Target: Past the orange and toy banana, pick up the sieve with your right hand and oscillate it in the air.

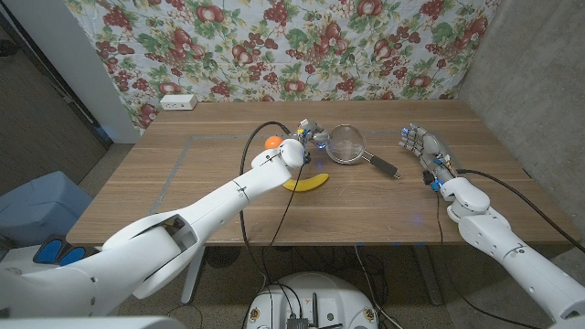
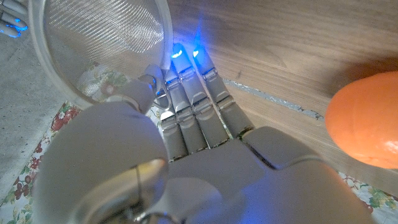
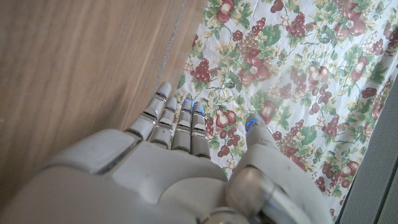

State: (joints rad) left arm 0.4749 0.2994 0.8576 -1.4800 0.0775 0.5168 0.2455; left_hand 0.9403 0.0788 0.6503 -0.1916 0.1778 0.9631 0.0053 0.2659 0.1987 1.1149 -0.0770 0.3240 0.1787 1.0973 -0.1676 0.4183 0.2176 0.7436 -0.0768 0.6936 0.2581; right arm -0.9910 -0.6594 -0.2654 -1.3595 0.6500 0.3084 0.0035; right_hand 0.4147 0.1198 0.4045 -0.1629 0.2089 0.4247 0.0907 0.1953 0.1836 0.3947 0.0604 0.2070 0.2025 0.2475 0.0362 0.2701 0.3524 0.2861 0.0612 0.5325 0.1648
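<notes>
The left hand (image 1: 308, 137) reached the sieve (image 1: 347, 143) with fingers (image 2: 186, 93) closed on its rim, while the right hand (image 1: 422, 144) waited spread, well right of it.

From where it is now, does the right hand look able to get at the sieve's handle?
Probably yes. The right hand is open, with bare table between it and the sieve's black handle, which points toward it. The left hand sits at the sieve's far rim, away from the handle.
</notes>
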